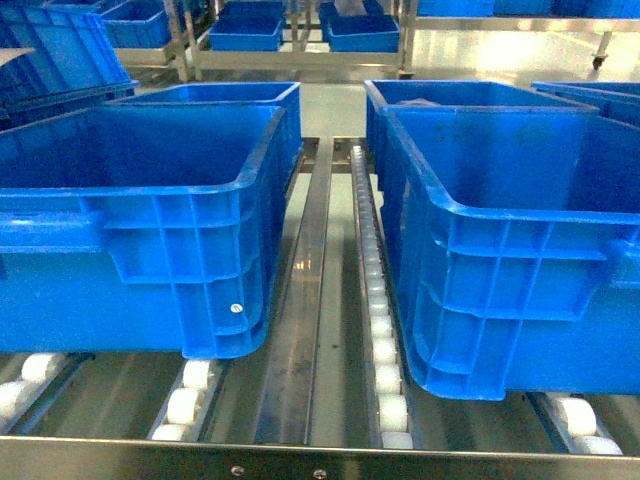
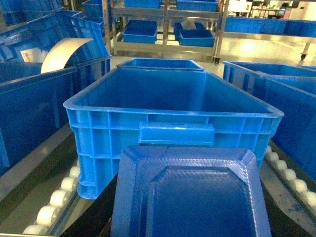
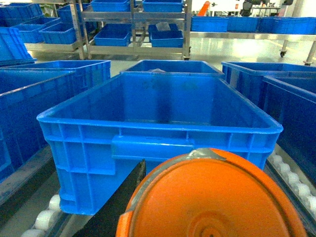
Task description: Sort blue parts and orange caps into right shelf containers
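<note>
Right gripper's orange cap [image 3: 212,197] sits just short of right crate [image 3: 158,123], straight ahead; gripper state cannot be told.

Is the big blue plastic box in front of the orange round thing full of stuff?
No, the big blue plastic crate shows only bare walls beyond the orange round piece.

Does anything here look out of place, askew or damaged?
Only one thing: in the left wrist view a pale curled sheet sticks up behind the near left crate. It looks like loose paper. Nothing seems spilled or broken.
</note>
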You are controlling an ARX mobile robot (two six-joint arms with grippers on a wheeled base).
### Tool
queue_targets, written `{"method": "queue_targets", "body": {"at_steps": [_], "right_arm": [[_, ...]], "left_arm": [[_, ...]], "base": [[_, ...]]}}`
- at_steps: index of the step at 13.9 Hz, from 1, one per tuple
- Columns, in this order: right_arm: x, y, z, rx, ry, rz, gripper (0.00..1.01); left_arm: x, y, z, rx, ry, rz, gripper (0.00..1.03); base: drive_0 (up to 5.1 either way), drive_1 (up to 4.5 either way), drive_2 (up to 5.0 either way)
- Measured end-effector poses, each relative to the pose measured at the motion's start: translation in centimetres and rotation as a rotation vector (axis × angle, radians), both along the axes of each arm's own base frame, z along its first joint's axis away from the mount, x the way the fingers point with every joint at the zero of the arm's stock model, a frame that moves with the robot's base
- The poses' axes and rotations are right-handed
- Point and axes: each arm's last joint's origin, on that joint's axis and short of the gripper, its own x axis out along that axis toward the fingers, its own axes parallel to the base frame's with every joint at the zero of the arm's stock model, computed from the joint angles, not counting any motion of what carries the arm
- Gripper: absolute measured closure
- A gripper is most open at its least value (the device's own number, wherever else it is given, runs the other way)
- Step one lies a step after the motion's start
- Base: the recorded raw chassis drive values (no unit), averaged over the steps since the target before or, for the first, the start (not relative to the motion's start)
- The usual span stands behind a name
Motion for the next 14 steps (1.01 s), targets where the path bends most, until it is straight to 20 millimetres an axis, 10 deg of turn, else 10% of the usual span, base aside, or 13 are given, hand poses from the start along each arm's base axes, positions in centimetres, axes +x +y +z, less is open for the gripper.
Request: {"method": "queue_targets", "body": {"at_steps": [14], "right_arm": [[0.00,0.00,0.00,0.000,0.000,0.000,0.59]], "left_arm": [[0.00,0.00,0.00,0.000,0.000,0.000,0.62]], "base": [[0.0,0.00,0.0]]}}
